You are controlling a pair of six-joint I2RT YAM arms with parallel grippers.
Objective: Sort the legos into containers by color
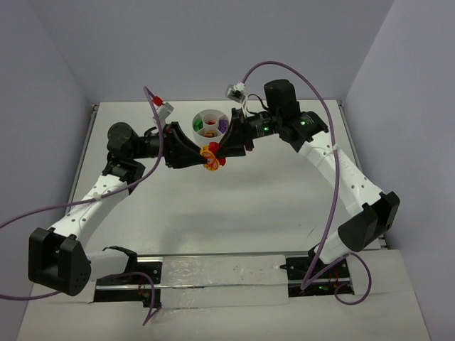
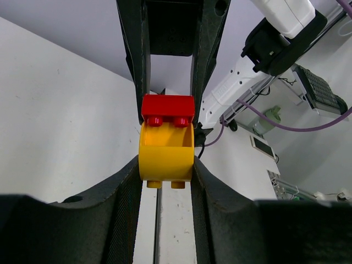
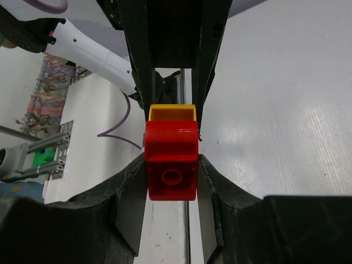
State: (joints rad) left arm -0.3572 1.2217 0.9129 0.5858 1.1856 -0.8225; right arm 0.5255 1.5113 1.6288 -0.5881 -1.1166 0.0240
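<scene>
A yellow-and-red lego (image 1: pixel 211 157) hangs above the table just in front of the white bowl (image 1: pixel 197 122), and both grippers hold it from opposite sides. My left gripper (image 2: pixel 166 168) is shut on the yellow brick (image 2: pixel 166 154). The red brick (image 2: pixel 168 107) is stuck to the yellow brick's far end. My right gripper (image 3: pixel 171 173) is shut on that red brick (image 3: pixel 171 159), with the yellow brick (image 3: pixel 172 113) showing beyond it. The bowl's containers hold a purple lego (image 1: pixel 222 126) and red and orange pieces (image 1: pixel 210 128).
Both arms reach inward and meet nose to nose in front of the bowl, the left gripper (image 1: pixel 201 155) against the right gripper (image 1: pixel 223 153). Purple cables loop over each arm. White walls close the table's back and sides, and a rail runs along the near edge.
</scene>
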